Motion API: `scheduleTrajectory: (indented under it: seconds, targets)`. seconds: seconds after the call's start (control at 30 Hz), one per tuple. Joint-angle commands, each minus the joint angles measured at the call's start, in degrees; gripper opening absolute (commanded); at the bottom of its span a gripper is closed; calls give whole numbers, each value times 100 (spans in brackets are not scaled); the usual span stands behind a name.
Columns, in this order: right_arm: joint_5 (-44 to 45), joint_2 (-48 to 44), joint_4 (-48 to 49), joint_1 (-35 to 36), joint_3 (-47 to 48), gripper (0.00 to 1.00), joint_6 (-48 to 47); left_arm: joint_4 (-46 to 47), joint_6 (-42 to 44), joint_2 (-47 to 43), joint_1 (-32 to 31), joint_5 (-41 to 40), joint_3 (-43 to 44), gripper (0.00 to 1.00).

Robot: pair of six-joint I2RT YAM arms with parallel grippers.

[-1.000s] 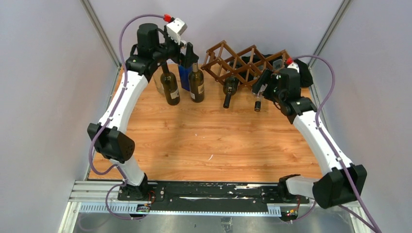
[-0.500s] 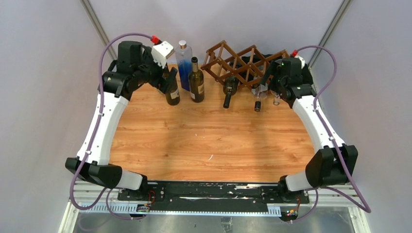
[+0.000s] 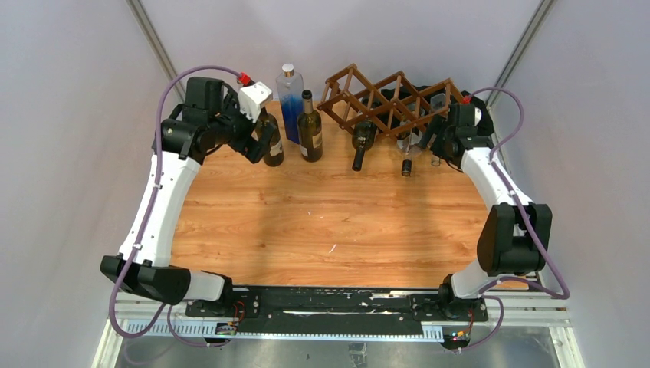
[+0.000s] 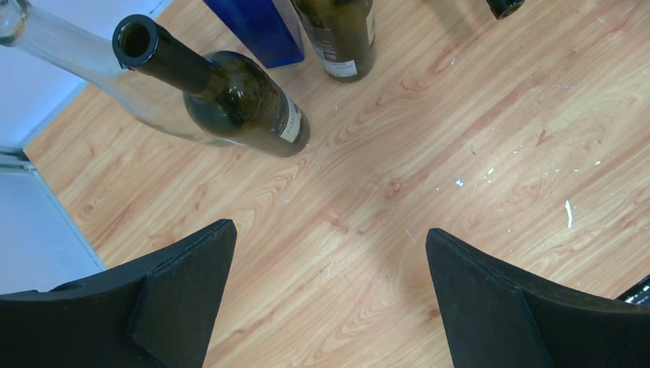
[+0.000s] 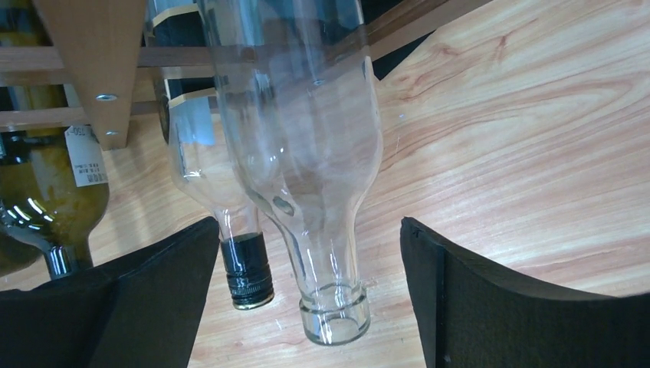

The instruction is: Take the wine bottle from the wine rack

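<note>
The dark brown lattice wine rack [image 3: 379, 96] stands at the back right of the table. Three bottles lie in it, necks toward me: a dark green one [image 3: 362, 142], a black-capped one [image 3: 406, 162] and a clear one [image 3: 434, 153]. My right gripper [image 3: 431, 144] is open at the rack's right end. In the right wrist view the right gripper [image 5: 309, 226] straddles the clear bottle's neck [image 5: 326, 261] without touching it, with the black-capped bottle [image 5: 245, 268] beside it. My left gripper [image 3: 255, 142] is open and empty; in its wrist view the left gripper [image 4: 329, 228] is over bare wood.
Standing bottles at the back left: a dark one [image 3: 271, 149] beside my left gripper, a blue one [image 3: 290, 96] and another dark one [image 3: 310, 130]. The left wrist view also shows a clear bottle [image 4: 69, 50] behind the dark one [image 4: 241, 103]. Grey walls close both sides.
My left arm has drawn back left from the standing bottles and lowered. My right arm has lowered at the rack's right end, its open gripper now around the clear bottle's neck.
</note>
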Motion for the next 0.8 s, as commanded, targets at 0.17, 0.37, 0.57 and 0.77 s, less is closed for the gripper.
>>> scheduleTrajectory:
  seconds: [0.17, 0.37, 0.57, 0.77]
  targets:
    - [-461, 576, 647, -321, -80, 78, -201, -80, 116, -359, 41, 43, -270, 100]
    - [-1098, 814, 814, -404, 17, 53, -74, -87, 211, -596, 45, 50, -501, 100]
    - [-1296, 382, 1180, -404, -554, 19, 65, -82, 298, -725, 41, 97, -631, 100]
    - [-1428, -491, 1403, -326, -1187, 0, 101, -79, 502, -843, 41, 347, -690, 100]
